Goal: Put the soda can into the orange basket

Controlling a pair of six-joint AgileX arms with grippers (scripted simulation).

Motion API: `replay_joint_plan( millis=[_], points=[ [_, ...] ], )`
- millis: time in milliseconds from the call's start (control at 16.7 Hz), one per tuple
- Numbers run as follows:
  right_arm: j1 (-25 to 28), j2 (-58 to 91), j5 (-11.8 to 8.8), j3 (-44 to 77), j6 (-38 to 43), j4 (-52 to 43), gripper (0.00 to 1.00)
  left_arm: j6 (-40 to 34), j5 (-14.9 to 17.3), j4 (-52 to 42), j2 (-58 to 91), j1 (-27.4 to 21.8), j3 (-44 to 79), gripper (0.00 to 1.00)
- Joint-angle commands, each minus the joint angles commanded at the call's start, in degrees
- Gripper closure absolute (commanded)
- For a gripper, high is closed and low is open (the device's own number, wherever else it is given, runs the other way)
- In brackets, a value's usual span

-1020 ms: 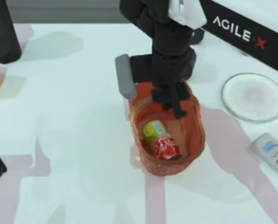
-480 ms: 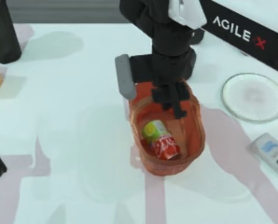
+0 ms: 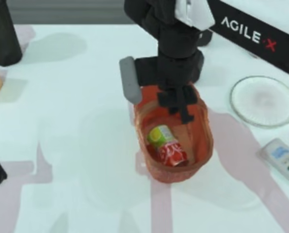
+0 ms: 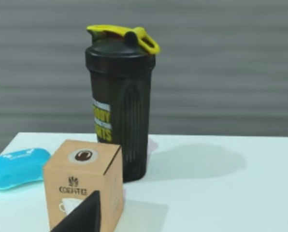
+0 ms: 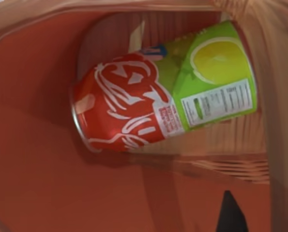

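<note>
— Where is the soda can [image 3: 167, 145] lying?

— On its side inside the orange basket [image 3: 204, 141], green end toward the far rim, red end toward the near rim, exactly as it was a second ago.

— And the right gripper [image 3: 180, 103]?

— It is hanging over the basket's far end, released, holding nothing, apart from the can. It hasn't shifted across the three moments.

— Anything else differing?

— Nothing visible. The glass plate [image 3: 264, 101] is sitting to the right, and the left arm is waiting at the table's left edge; its fingers, I cannot tell.
</note>
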Motion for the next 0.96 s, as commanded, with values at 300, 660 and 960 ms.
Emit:
replay_joint_plan(
  millis=[300, 660, 960],
  points=[
    [0.0, 0.0, 0.0, 0.0, 0.0, 0.0, 1.0, 0.0, 0.0, 0.0, 0.0, 0.0, 0.0, 0.0],
    [-0.6, 0.2, 0.0, 4.2, -0.8, -4.2, 1.0, 0.0, 0.0, 0.0, 0.0, 0.0, 0.0, 0.0],
    [-1.6, -0.2, 0.0, 11.2, -2.0, -11.4, 1.0, 0.0, 0.0, 0.0, 0.0, 0.0, 0.0, 0.0]
  ],
)
